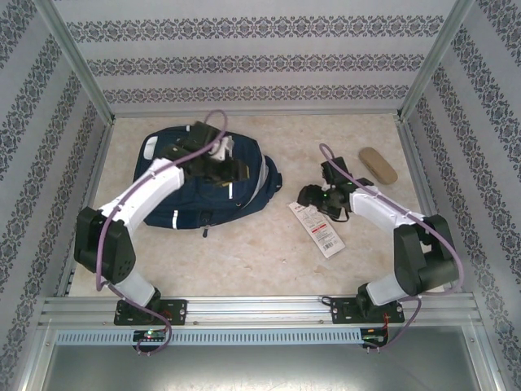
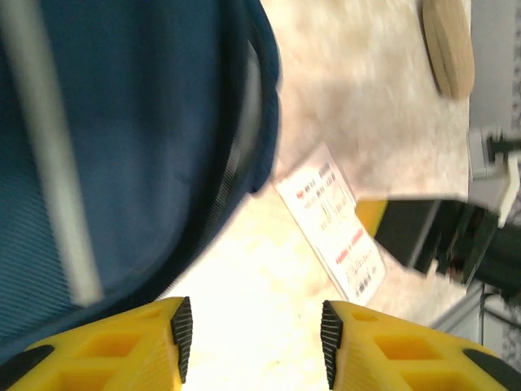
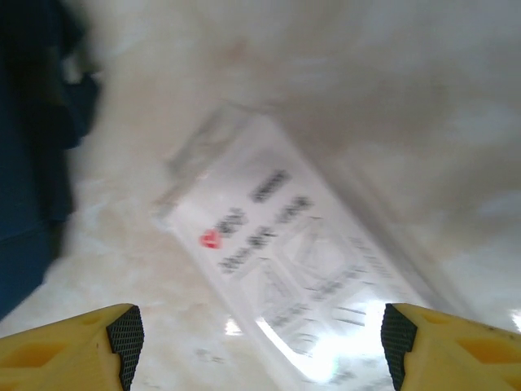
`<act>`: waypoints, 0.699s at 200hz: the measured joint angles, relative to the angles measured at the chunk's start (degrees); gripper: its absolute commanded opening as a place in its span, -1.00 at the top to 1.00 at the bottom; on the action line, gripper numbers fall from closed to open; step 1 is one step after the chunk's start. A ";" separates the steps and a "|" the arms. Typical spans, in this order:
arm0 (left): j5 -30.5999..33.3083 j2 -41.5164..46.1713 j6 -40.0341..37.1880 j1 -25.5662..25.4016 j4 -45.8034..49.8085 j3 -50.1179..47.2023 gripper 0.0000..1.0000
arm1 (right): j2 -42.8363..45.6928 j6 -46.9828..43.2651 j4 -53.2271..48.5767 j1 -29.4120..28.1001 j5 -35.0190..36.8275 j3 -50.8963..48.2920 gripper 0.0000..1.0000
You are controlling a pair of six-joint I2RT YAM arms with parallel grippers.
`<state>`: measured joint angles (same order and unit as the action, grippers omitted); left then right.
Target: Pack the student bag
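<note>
The student bag [image 1: 183, 191], navy blue with a white stripe, lies flat at the left of the table. My left gripper [image 1: 234, 171] hovers over the bag's right part. In the left wrist view the bag [image 2: 130, 138] covers the left side, and the left gripper [image 2: 252, 338] is open over bare table with nothing between its pads. A white printed packet [image 1: 318, 229] lies right of the bag. My right gripper [image 1: 313, 198] hangs just above the packet's far end. In the right wrist view the right gripper [image 3: 260, 342] stands wide open above the packet [image 3: 301, 269], apart from it.
A tan oblong case [image 1: 378, 164] lies at the back right near the wall, and the left wrist view shows the case [image 2: 448, 45] at its top right. Patterned walls close in the table on three sides. A metal rail [image 1: 260, 309] runs along the near edge.
</note>
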<state>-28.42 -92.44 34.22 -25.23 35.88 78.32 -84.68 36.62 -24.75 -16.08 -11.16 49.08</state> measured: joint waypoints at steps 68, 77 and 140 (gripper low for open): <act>3.06 -6.95 14.84 -17.68 -14.49 -7.61 0.56 | 1.31 -4.39 -0.09 5.11 -0.98 -8.33 -0.53; 3.06 -9.18 16.37 -18.75 -16.52 -7.61 0.57 | 1.31 -4.76 -0.09 5.11 -1.20 -8.33 -0.52; 3.04 -19.12 22.36 -20.94 -22.82 -7.61 0.63 | 3.41 -3.80 2.84 2.73 -8.20 -11.13 -0.46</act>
<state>-25.39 -111.57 56.58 -46.17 13.06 70.72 -81.28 32.82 -21.91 -13.34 -19.35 37.95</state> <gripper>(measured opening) 0.187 0.731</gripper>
